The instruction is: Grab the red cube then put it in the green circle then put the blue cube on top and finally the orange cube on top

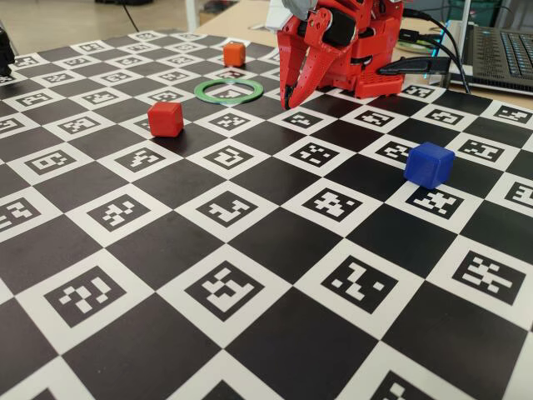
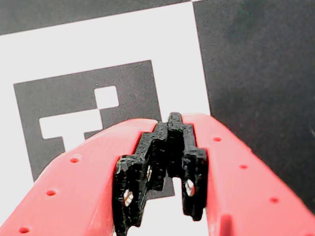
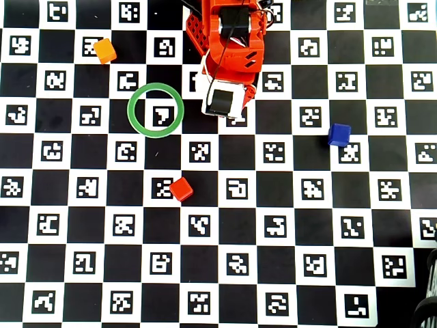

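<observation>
The red cube (image 1: 166, 118) (image 3: 181, 188) rests on the checkered mat, apart from everything else. Behind it lies the green circle (image 1: 198, 90) (image 3: 130, 110), flat and with nothing inside. The orange cube (image 1: 234, 54) (image 3: 104, 50) sits at the far side of the mat. On the right in the fixed view stands the blue cube (image 1: 429, 164) (image 3: 339, 134). My gripper (image 1: 287, 104) (image 2: 170, 120) points down at the mat just right of the ring. It is shut with nothing between its fingers. None of the cubes appears in the wrist view.
The red arm's base (image 1: 366, 50) (image 3: 229, 27) stands at the mat's far edge. A laptop (image 1: 500, 54) and cables (image 1: 416, 62) lie behind it on the right. The mat (image 1: 250, 275) is covered with black squares and printed markers.
</observation>
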